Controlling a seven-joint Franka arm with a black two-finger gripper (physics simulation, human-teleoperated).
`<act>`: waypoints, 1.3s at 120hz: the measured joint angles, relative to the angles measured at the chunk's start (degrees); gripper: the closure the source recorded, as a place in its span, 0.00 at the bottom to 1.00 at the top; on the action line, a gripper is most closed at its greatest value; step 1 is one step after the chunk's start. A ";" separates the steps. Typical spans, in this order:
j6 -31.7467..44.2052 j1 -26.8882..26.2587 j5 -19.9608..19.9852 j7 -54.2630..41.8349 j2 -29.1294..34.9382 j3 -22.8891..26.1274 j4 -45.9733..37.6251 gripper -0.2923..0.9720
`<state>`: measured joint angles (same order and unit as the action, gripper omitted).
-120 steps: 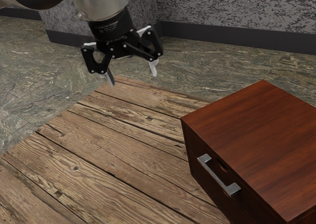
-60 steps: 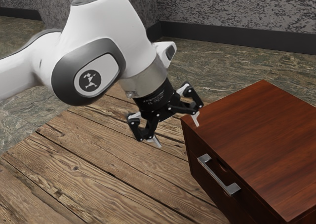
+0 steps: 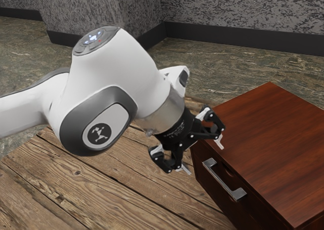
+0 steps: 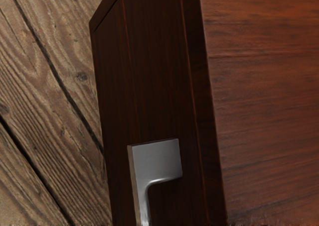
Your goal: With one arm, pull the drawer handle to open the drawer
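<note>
at cabinet's (image 3: 268,133) front corner: claw (image 3: 202,157) spread apart, just beside handle (image 3: 225,180); drawer (image 3: 211,188) closed.

Weathered wooden plank counter (image 3: 76,189), knots and cracks; mottled stone floor (image 3: 243,68) beyond it; speckled grey wall (image 3: 243,7) with dark baseboard (image 3: 243,36).

One dark wooden cabinet (image 3: 273,133), one drawer (image 3: 203,183), one silver bar handle (image 3: 224,179), one plank table (image 3: 91,189), one white arm (image 3: 111,98), one black gripper (image 3: 202,156).
</note>
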<state>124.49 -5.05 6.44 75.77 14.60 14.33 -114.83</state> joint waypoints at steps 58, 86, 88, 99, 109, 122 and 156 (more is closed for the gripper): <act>6.35 0.03 1.63 3.47 2.83 1.02 -7.10 0.44; 8.20 -0.02 1.72 4.39 2.81 1.94 -8.42 0.46; 8.32 -0.02 1.74 4.44 2.82 1.98 -8.59 0.46; 8.98 0.02 2.04 4.70 2.85 2.09 -9.23 0.46; 9.65 0.00 2.20 4.90 2.77 2.21 -9.83 0.46; 10.33 -0.04 2.46 5.12 2.71 2.46 -10.11 0.46; 11.17 0.03 2.90 5.54 2.58 2.89 -10.86 0.48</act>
<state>135.66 -5.02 9.34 81.31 17.17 17.22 -125.69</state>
